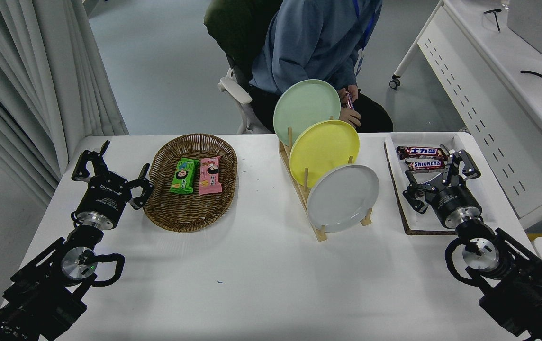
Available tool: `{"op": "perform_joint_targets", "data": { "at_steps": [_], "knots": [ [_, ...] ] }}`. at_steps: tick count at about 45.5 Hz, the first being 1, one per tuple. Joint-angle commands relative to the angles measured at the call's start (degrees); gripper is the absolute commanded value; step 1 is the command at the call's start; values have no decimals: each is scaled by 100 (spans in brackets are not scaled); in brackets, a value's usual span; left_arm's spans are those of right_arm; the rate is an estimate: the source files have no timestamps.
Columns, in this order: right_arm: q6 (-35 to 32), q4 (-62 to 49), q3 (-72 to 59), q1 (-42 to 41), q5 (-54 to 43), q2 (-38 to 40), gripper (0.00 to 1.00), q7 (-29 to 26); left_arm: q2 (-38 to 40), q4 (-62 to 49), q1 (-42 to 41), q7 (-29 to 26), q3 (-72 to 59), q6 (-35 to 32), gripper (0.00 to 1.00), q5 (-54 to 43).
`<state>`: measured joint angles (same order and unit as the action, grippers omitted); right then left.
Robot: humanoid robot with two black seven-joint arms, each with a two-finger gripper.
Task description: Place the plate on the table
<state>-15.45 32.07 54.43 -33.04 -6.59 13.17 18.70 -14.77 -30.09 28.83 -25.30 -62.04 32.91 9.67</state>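
The pale grey-white plate stands on edge in the nearest slot of a wooden rack on the white table. A yellow plate and a mint-green plate stand behind it in the same rack. My right gripper is open and empty, to the right of the rack, over a white tray. My left gripper is open and empty at the left, beside a wicker basket.
The basket holds a green and a pink snack packet. The tray holds two chocolate bars. A person in a blue top sits at the far side, hands behind the rack. A white desk stands at the right.
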Motion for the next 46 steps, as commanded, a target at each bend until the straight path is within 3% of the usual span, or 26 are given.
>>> {"op": "perform_joint_targets", "data": {
  "at_steps": [1, 46],
  "knots": [
    [-11, 1, 24, 8, 35, -16, 100, 99, 0, 3, 0, 8, -1, 5, 100, 0],
    [15, 28, -116, -141, 87, 265, 100, 152, 0, 3, 0, -1, -1, -4, 100, 0]
  ]
}}
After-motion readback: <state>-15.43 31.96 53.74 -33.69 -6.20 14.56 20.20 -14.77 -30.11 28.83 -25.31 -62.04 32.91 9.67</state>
